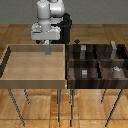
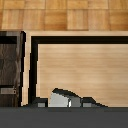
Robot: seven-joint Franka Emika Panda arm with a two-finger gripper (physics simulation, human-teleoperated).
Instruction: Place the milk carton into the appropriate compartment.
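Observation:
The milk carton [image 1: 47, 50] is a small grey box hanging just under my gripper [image 1: 47, 46], above the far rim of the light wooden tray [image 1: 30, 67]. In the wrist view the pale, gabled carton [image 2: 62, 98] sits between the dark fingertips [image 2: 90, 102], so the gripper [image 2: 64, 104] is shut on it. The carton is lifted off the tray floor. The dark-wood compartment bin [image 1: 95, 63] lies toward the exterior view's right of the gripper.
Small grey blocks [image 1: 84, 73] [image 1: 115, 70] stand among the bin's dark dividers. The bin's edge [image 2: 10, 65] shows in the wrist view beside the light tray [image 2: 80, 65]. Both trays stand on thin metal legs [image 1: 60, 107] over a wooden floor.

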